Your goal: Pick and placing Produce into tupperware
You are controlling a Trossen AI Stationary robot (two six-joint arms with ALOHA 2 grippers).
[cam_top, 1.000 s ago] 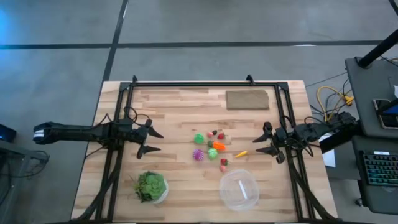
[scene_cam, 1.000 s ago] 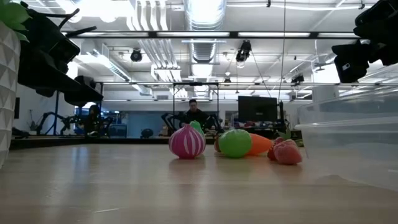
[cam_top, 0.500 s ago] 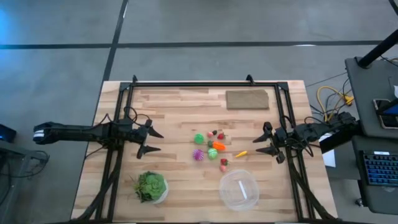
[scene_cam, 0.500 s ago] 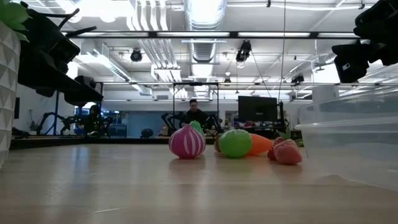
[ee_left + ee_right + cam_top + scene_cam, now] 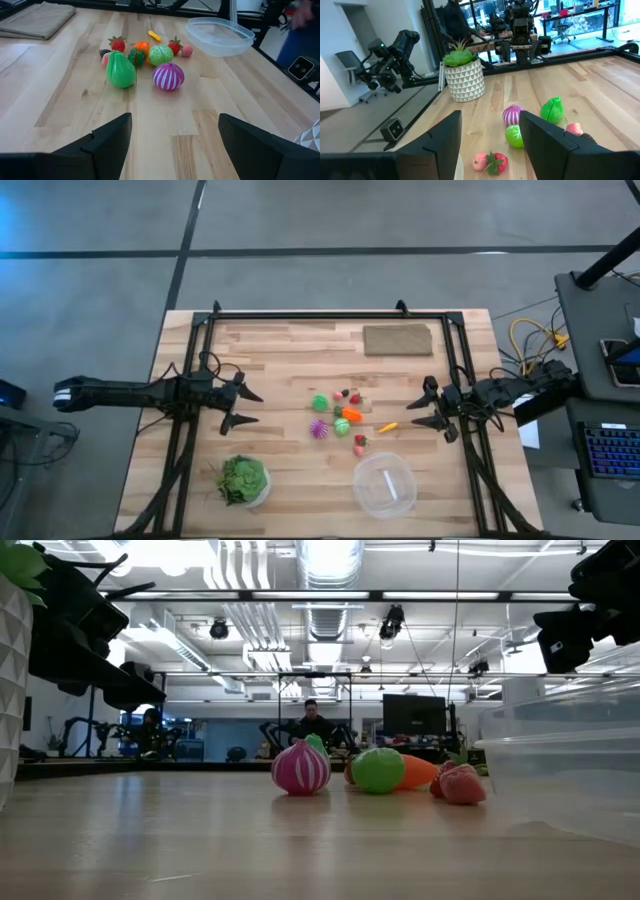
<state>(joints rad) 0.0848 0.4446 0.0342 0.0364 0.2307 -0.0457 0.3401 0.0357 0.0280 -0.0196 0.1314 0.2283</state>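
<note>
Right gripper (image 5: 432, 412) spread, empty, well above counter (image 5: 280, 360) near its edge. We judge it staged facing tiny toy produce cluster (image 5: 340, 423) mid-counter. Round clear plastic tupperware (image 5: 385, 484) empty, near cluster, short carry. Left gripper (image 5: 243, 407) likewise spread, waiting opposite side. White bowl of leafy greens (image 5: 243, 480) apart.
</note>
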